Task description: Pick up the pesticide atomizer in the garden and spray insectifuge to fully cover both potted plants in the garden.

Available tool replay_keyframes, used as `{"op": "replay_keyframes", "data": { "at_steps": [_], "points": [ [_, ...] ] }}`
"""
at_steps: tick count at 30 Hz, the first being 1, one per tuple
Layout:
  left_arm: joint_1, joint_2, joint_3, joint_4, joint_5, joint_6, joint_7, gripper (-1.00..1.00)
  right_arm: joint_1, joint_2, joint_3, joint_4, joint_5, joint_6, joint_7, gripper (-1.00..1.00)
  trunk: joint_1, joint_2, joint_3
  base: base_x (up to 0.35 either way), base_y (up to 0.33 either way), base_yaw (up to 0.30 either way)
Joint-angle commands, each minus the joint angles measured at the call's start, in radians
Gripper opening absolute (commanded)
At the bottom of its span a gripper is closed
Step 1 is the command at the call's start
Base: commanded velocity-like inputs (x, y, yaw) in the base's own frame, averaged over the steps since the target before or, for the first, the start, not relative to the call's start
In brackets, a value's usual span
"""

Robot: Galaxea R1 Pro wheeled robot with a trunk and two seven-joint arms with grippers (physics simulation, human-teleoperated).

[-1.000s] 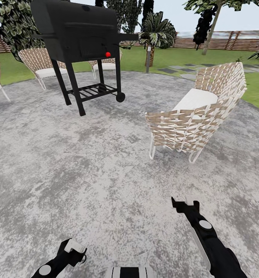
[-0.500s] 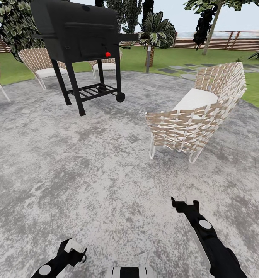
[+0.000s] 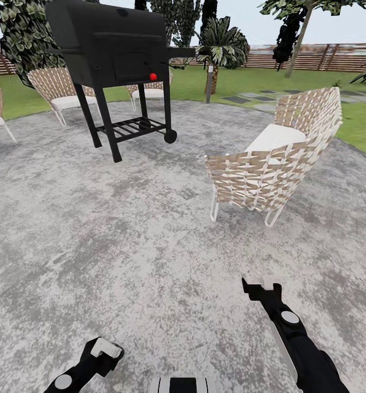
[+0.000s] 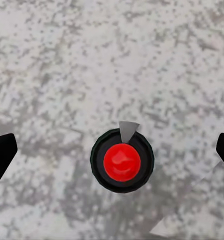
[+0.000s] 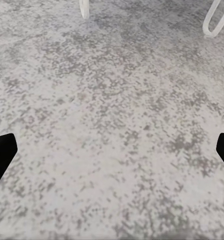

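Observation:
The pesticide atomizer [image 4: 122, 161] stands upright on the grey patio, seen from straight above in the left wrist view as a dark round bottle with a red nozzle top. My left gripper [image 4: 114, 150] hangs over it, open, with its two black fingertips far apart on either side and clear of the bottle. In the head view the left gripper [image 3: 104, 349] is low at the front left. My right gripper [image 3: 262, 286] is open over bare paving [image 5: 112, 125]. The two potted plants are out of view.
A black grill [image 3: 112, 49] with a red knob stands at the far left of the round patio [image 3: 150, 218]. A woven chair [image 3: 276, 164] is ahead on the right, with more chairs [image 3: 57, 90] behind the grill. Lawn, stepping stones [image 3: 248, 98], trees and the slatted fence lie beyond.
The whole head picture has shifted a little, so the camera moved. My left gripper sits at about the same place in that view. The right arm looks unmoved.

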Motion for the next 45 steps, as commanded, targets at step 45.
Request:
{"op": "replay_keyframes", "data": {
  "at_steps": [45],
  "points": [
    [-0.014, 0.088, -0.059, -0.012, -0.024, -0.054, -0.177, 1.00, 0.000, -0.002, -0.001, 0.003, 0.001, 0.004, 0.000, 1.00, 0.002, -0.001, -0.032, -0.001, 0.000, 0.000]
  ]
}}
